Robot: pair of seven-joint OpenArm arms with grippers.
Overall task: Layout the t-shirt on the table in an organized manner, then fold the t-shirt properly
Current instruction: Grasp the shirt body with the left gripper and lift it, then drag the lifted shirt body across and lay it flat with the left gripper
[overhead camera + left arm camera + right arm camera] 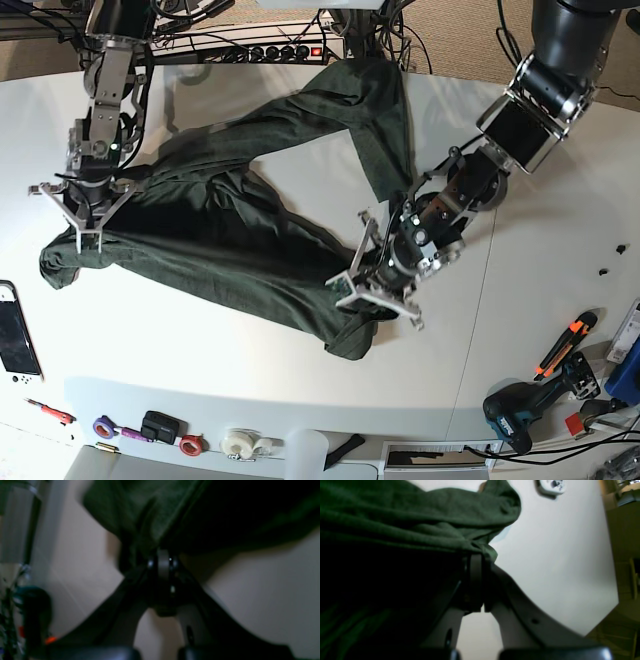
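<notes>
The dark green t-shirt [220, 230] lies crumpled and stretched across the white table [250, 370], with one part reaching to the back edge. In the base view my left gripper [375, 290] is at the shirt's lower right corner, shut on a bunch of fabric. In the left wrist view the cloth [140, 512] hangs down into the closed fingertips [163, 555]. My right gripper [85, 225] is at the shirt's left end, shut on the fabric. The right wrist view shows the shirt [420, 517] pinched at that gripper's tips [477, 557] above the table [557, 567].
A power strip [270, 50] and cables run along the back edge. A handheld console [18, 335] lies at the left edge. Tape rolls [240, 442] and small tools line the front, and a drill [520, 410] and an orange-handled tool [565, 345] sit front right.
</notes>
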